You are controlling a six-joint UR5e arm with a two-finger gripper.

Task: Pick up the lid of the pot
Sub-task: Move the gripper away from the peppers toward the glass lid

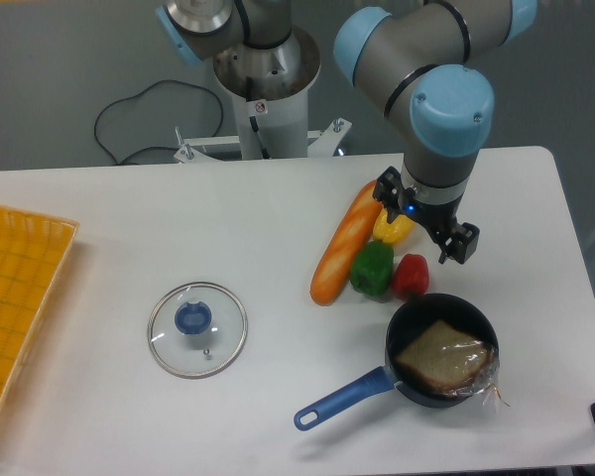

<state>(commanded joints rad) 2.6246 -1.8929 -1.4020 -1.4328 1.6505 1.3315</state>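
High over the right part of the table, my gripper [424,220] points down, its two dark fingertips spread apart and nothing visible between them. The pot lid [226,342] lies flat on the left half of the white table, a clear glass disc with a metal rim. A round blue knob [192,317] stands up from it. A wide stretch of table separates the lid from the gripper, which is to its right and farther back.
Below the gripper are a long orange item [343,253], a yellow one [393,227], a green pepper [372,270] and a red one [411,277]. A black pan [401,325] with a blue handle holds wrapped bread [439,355]. An orange-yellow bin [22,256] stands at far left.
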